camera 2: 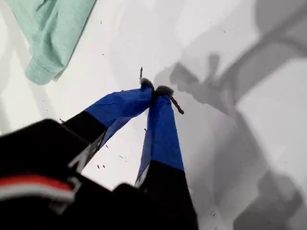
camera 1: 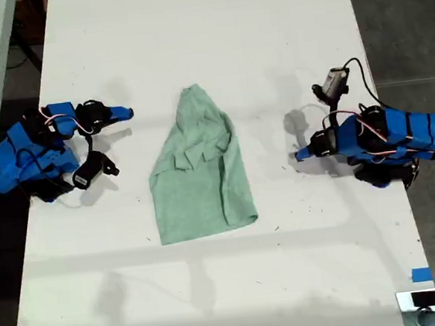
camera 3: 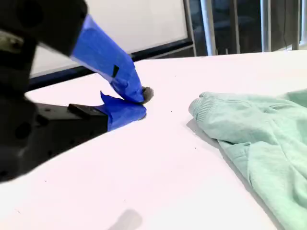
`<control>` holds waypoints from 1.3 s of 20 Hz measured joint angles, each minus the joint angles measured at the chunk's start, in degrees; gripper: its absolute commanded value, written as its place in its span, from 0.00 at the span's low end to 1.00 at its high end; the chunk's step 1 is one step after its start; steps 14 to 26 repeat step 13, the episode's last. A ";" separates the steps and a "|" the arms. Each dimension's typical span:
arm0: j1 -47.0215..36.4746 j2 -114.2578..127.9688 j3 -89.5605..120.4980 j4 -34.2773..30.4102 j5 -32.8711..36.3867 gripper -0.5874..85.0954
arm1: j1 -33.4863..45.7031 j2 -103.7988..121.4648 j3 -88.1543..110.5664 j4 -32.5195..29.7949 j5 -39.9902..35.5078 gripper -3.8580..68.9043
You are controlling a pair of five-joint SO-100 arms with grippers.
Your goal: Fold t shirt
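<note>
White desk (camera 1: 203, 24) fills most of the exterior view and carries everything else. The t shirt (camera 1: 199, 173) lies flat on the desk, pale sage green and wrinkled. Its narrow end points to the top of the exterior view and its wide hem toward the bottom. A flap is folded over its upper part.

On the exterior view's right of the t shirt, well apart from it, sits a blue arm (camera 1: 390, 141) low on the desk with wires looping over it. My first gripper (camera 1: 301, 154) points toward the t shirt's side edge without touching it. In the first wrist view this gripper (camera 2: 154, 90) has its two blue fingers drawn together until the tips meet, with nothing between them. A corner of the t shirt (camera 2: 48, 28) lies beyond it, apart.

On the exterior view's left of the t shirt is the other blue arm (camera 1: 26, 156). My second gripper (camera 1: 123, 112) points toward the t shirt's narrow end, near it but apart. In the second wrist view this gripper (camera 3: 139, 103) is low over the desk, its blue tips pressed close and holding nothing. The ribbed end of the t shirt (camera 3: 259, 139) lies just beyond.

A small strip of blue tape (camera 1: 421, 275) is stuck to the desk, far from the t shirt's hem, toward the exterior view's lower right.
</note>
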 measured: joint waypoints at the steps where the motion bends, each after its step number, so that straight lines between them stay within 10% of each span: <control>1: 0.00 0.00 0.00 0.00 0.00 0.00 | 0.00 0.00 0.00 0.00 0.00 0.07; 26: 0.00 0.00 0.00 0.00 0.00 0.00 | -0.53 0.00 0.00 0.00 0.53 0.07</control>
